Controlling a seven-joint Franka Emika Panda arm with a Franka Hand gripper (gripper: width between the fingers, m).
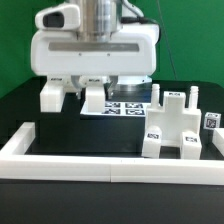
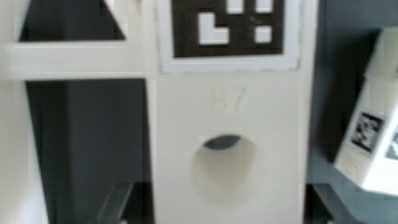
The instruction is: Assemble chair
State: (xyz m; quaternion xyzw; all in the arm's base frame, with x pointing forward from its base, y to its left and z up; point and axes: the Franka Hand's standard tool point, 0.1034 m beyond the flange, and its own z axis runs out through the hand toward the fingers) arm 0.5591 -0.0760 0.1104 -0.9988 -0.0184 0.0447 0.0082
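You are apparently working early in the build: your gripper (image 1: 93, 86) is pinching one tagged white slat (image 2: 222, 150) while the part-joined chair block (image 1: 170, 125) is waiting beside it.

Chair (image 1: 172, 125) behind rail (image 1: 90, 163) (marker board (image 1: 125, 106) beyond)

Front exterior; wrist close on chair (image 2: 222, 120)

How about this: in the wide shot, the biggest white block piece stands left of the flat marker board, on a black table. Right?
Not quite. The exterior view shows the biggest white block piece standing to that view's right of the flat marker board, on a black table.
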